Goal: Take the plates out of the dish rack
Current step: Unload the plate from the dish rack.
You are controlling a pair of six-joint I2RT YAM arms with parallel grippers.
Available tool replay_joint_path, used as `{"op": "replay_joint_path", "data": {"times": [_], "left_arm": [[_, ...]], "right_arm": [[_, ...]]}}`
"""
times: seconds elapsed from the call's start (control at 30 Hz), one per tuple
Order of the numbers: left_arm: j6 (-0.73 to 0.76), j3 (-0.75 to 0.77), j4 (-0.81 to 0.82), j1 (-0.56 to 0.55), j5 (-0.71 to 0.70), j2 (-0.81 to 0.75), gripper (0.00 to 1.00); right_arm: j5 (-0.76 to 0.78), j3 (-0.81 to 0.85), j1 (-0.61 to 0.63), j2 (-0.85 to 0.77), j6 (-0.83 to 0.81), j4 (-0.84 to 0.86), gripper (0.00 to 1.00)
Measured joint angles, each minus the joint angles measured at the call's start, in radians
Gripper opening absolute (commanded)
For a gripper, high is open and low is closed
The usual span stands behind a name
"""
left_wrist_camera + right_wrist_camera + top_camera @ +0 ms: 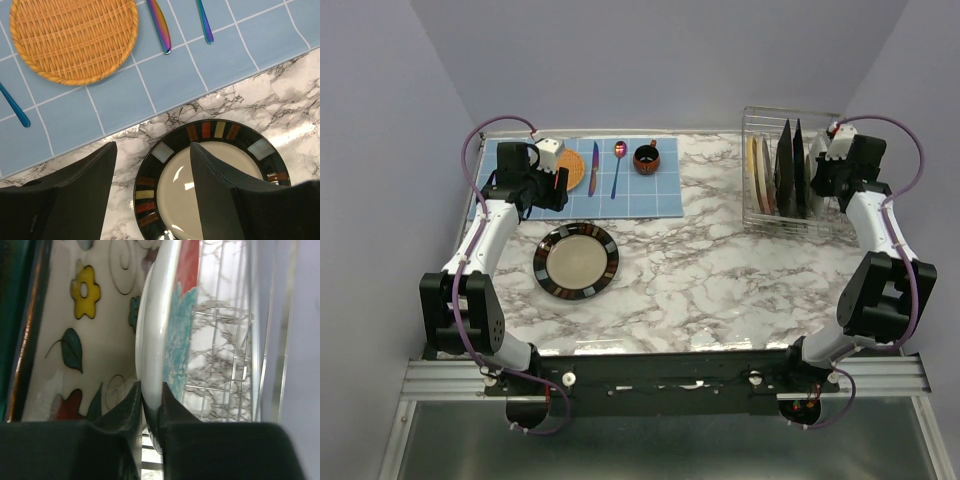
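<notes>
One white-and-grey marbled table (720, 290) carries all items. Pale blue grid-lined placemat (660, 195) lies at the far left. Rectangular silvery wire dish rack (790, 222) stands at the far right corner, holding several plates upright between its dividers: a round cream-yellow plate (757, 172) at the left end, then a square dark plate (785, 165).

In the right wrist view a square cream floral plate (90, 330) stands just beside a round red-and-teal plate (155, 315). Right gripper (150, 390) is inside the rack, fingers pressed onto the red-and-teal plate's rim, one on each face.

Round black-rimmed beige plate (576, 261) lies flat on the marble, just in front of the placemat. Left gripper (152, 150) is above its far-left rim, fingers spread wide, nothing between them.

On the placemat:
- orange woven wicker disc (75, 37), at the left;
- dark brown mug (646, 158), at the far right;
- iridescent knife (159, 25) and iridescent spoon (205, 22), lying side by side between disc and mug.
</notes>
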Motion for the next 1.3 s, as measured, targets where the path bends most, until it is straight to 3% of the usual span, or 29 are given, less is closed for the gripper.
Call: {"op": "replay_joint_path", "data": {"times": [0.13,0.5,1.03,1.3], "left_arm": [[0.001,0.0,0.0,0.0,0.001,0.0,0.69],[0.001,0.0,0.0,0.0,0.004,0.0,0.69],[0.0,0.0,-0.001,0.0,0.023,0.0,0.69],[0.0,-0.004,0.0,0.0,0.036,0.0,0.69]], "right_arm": [[-0.024,0.016,-0.002,0.006,-0.004,-0.024,0.01],[-0.034,0.022,-0.006,0.002,-0.009,-0.042,0.01],[-0.075,0.21,0.001,-0.085,-0.062,-0.336,0.01],[-0.059,0.312,0.0,-0.139,-0.132,-0.383,0.01]]}}
